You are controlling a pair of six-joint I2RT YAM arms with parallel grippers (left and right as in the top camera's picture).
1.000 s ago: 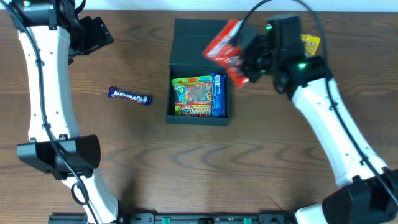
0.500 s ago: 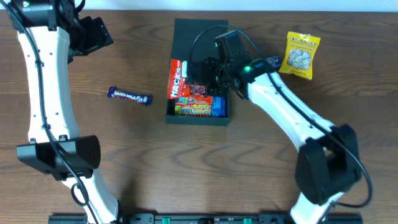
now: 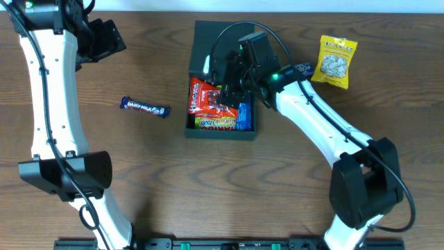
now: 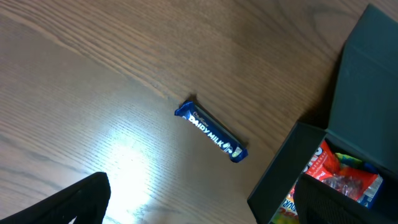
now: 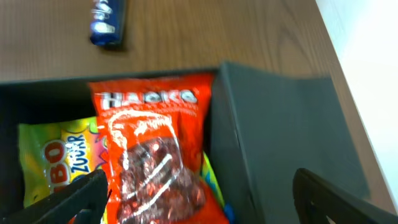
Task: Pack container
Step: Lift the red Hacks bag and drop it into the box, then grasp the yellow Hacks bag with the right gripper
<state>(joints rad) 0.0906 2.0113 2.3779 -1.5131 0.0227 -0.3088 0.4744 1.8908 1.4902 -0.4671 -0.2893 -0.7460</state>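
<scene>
The container (image 3: 220, 133) is a dark teal box at the table's middle, its lid (image 3: 211, 36) folded open to the back. A red snack packet (image 3: 205, 97) lies in it on top of a yellow-green sweets packet (image 3: 216, 123). My right gripper (image 3: 227, 85) hovers open just over the box. In the right wrist view the red packet (image 5: 152, 155) lies loose between the spread fingers of the right gripper (image 5: 205, 205), beside the box wall (image 5: 236, 137). My left gripper (image 3: 104, 38) is open at the far left, well away from the container, and the left gripper (image 4: 205, 211) holds nothing.
A blue Dairy Milk bar (image 3: 146, 107) lies on the wood left of the box, also the bar (image 4: 211, 131) in the left wrist view. A yellow nut packet (image 3: 337, 62) sits at the back right. The right arm reaches across from the front right.
My right gripper carried the red packet from above the lid down into the box and opened, letting it go. The packet now lies flat inside. The left arm has not moved.
</scene>
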